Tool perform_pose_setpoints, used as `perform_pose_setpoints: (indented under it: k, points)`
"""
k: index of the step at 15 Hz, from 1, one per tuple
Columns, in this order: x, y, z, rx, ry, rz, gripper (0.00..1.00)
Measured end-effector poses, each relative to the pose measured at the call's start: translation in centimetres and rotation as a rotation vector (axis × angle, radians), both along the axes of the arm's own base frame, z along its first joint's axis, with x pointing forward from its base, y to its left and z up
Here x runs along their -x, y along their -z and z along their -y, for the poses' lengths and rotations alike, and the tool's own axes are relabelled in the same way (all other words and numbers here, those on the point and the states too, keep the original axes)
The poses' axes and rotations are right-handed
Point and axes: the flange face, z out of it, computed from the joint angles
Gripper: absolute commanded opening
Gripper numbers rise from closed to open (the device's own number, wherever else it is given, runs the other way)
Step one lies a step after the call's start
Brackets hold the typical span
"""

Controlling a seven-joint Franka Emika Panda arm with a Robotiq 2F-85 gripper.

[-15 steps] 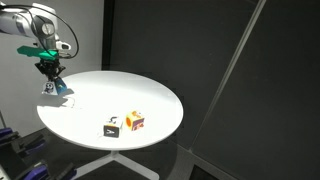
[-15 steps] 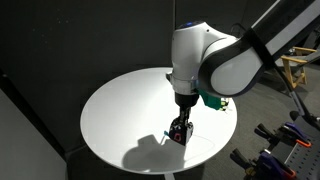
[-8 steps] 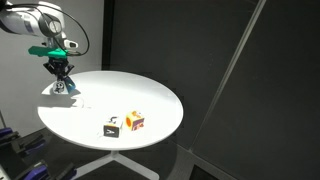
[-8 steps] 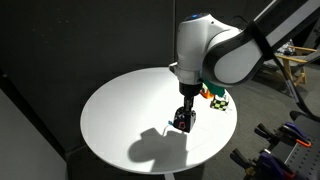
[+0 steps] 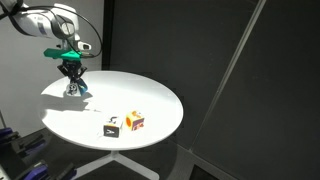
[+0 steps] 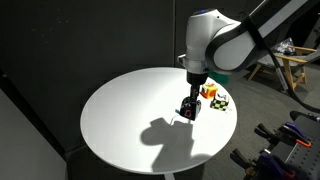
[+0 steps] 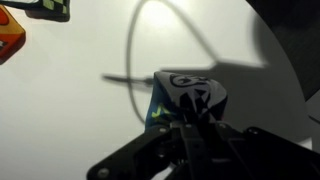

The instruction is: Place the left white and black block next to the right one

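My gripper (image 5: pixel 73 84) is shut on the left white and black block (image 5: pixel 74 89), a small cube with a patterned black-and-white face and a blue side, and holds it well above the round white table (image 5: pixel 150 95). It also shows in the other exterior view (image 6: pixel 188 110) and close up in the wrist view (image 7: pixel 185 93). The right one (image 5: pixel 111 128), black with a white mark, rests near the table's front edge and shows as a sliver at the wrist view's top left (image 7: pixel 48 9). It also shows in an exterior view (image 6: pixel 221 101).
An orange-yellow-white cube (image 5: pixel 134 121) stands right beside the black cube, also visible in an exterior view (image 6: pixel 209 91) and the wrist view (image 7: pixel 8 46). The table has a curved edge all round; dark curtains and a slanted pole stand behind.
My gripper has carried the patterned block across the table toward the two other cubes. The cubes have not moved.
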Motion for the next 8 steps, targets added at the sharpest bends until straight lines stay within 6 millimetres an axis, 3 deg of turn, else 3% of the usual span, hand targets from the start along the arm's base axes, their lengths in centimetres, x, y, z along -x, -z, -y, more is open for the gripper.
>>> perform_pose_setpoints:
  k: [8]
  points:
    - [-0.6, 0.8, 6.5, 0.017, 0.054, -0.026, 0.04]
